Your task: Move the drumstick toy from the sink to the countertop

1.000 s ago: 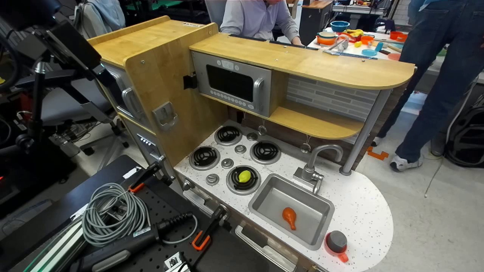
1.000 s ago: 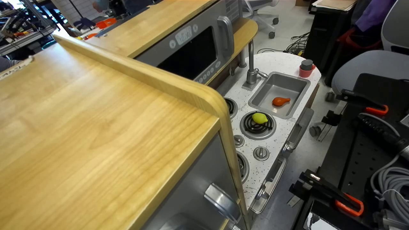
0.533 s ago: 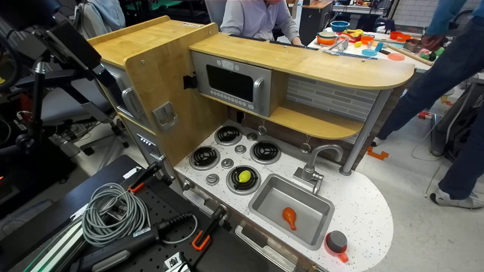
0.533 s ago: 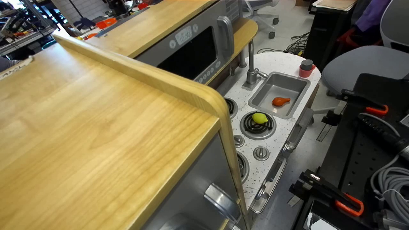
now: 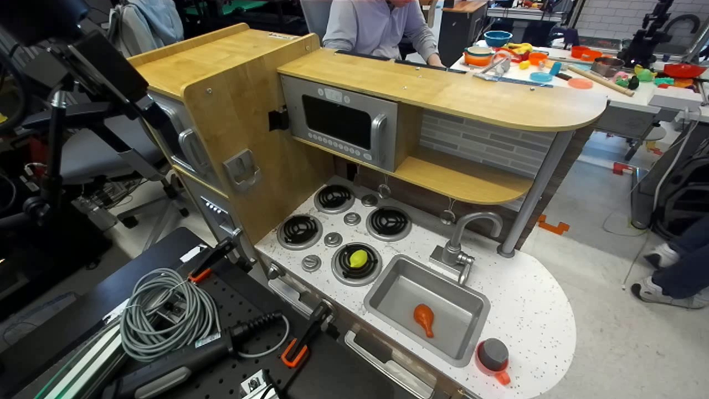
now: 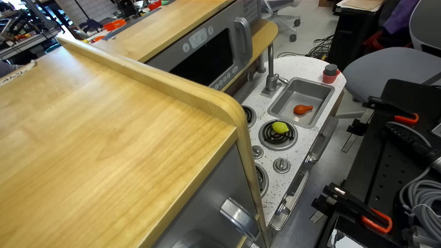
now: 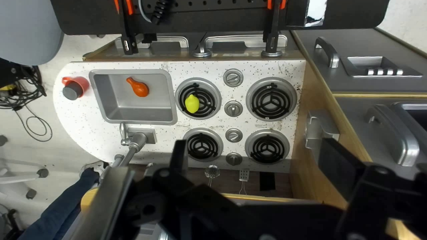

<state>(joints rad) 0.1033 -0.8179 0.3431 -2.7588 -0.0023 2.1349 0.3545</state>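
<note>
Drumstick toy (image 7: 140,89): orange-red, thick at one end; lying on the floor of the grey sink (image 7: 143,115), nearer the front wall, narrow end toward that wall; shown in both exterior views and the wrist view.
Gripper (image 7: 255,146): black, seen in the wrist view; jaws spread wide, well apart from the drumstick toy.
Countertop (image 5: 532,310): white, dark-speckled, rounded at the sink end.
Faucet (image 5: 454,254): grey, curved, just behind the sink.
Lemon (image 7: 191,103): yellow-green, resting on the black burner (image 7: 208,100) just beside the sink.
Knobs (image 7: 233,108): grey, four, in a row between pairs of burners.
Cup (image 6: 329,79): red, upright on the countertop near a sink corner, grey cylinder (image 6: 330,70) standing in its mouth.
Microwave (image 5: 338,119): grey, dark window, under the wooden shelf (image 5: 443,88).
Desk (image 5: 343,377): black, bearing coiled grey cable (image 5: 135,324) and clamps (image 5: 311,331).
</note>
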